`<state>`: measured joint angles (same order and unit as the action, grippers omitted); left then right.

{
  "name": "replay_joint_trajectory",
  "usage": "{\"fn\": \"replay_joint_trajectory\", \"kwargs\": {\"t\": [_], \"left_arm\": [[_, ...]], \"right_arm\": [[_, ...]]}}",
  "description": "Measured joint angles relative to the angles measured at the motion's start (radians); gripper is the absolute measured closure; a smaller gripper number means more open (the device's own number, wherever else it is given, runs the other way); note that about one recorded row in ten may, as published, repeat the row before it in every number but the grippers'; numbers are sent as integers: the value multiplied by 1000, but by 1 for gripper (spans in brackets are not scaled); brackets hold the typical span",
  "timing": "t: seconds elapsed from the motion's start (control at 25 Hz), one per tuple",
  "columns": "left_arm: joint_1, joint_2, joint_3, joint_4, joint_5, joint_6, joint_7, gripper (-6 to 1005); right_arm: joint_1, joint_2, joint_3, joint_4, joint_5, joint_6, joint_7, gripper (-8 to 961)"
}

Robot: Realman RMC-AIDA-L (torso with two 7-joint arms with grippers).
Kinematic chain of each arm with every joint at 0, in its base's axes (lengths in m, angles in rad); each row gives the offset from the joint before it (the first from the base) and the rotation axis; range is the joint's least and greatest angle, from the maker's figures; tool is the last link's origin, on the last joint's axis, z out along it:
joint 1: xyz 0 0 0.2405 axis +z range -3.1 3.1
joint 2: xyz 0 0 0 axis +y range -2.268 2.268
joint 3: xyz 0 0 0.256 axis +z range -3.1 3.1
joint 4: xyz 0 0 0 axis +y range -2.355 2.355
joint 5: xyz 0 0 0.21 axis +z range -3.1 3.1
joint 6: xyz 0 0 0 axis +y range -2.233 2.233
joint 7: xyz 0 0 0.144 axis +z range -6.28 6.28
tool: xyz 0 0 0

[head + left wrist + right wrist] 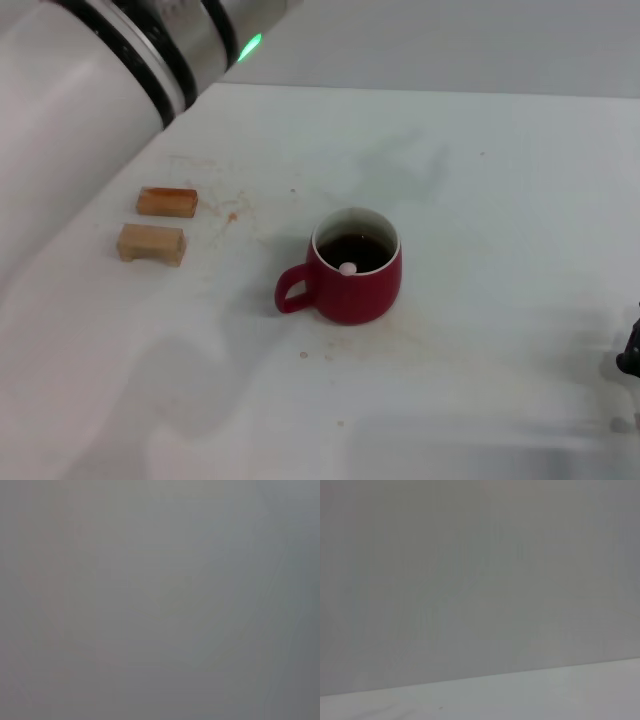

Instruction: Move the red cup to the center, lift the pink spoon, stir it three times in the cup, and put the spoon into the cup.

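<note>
The red cup stands upright near the middle of the white table, its loop handle pointing left, with dark liquid inside. The pale pink end of the pink spoon pokes out of the liquid by the near rim; the rest of the spoon is hidden in the cup. My left arm fills the upper left of the head view, and its gripper is out of view. Only a dark tip of my right gripper shows at the right edge, far from the cup. Both wrist views show blank grey surface.
Two tan wooden blocks lie left of the cup: one orange-brown and one paler, arch-shaped. Faint reddish stains mark the table between the blocks and the cup.
</note>
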<state>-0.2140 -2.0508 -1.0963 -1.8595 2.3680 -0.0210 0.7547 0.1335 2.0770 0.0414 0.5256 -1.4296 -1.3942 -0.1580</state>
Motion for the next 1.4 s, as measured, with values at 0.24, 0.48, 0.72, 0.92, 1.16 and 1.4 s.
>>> {"fn": "replay_joint_trajectory", "kwargs": {"t": [0.24, 0.48, 0.72, 0.92, 1.16, 1.4], "left_arm": [[13, 34, 200, 206, 174, 615, -196, 508], [44, -16, 153, 548, 382, 883, -460, 562], [46, -15, 120, 819, 302, 930, -458, 428], [43, -18, 80, 1076, 251, 1072, -516, 307], [6, -15, 41, 1338, 206, 1196, -673, 232], [-8, -14, 47, 1425, 210, 1244, -678, 221]], "right_arm": [[-4, 1, 1, -1, 3, -5, 0, 953], [-15, 1, 0, -14, 2, -51, 0, 953], [-29, 1, -10, -29, -1, -128, -8, 953], [-47, 2, -27, -41, -1, -228, -7, 953], [-62, 2, -35, -59, 0, -306, -4, 953], [-66, 2, -28, -65, 5, -320, -2, 953]]}}
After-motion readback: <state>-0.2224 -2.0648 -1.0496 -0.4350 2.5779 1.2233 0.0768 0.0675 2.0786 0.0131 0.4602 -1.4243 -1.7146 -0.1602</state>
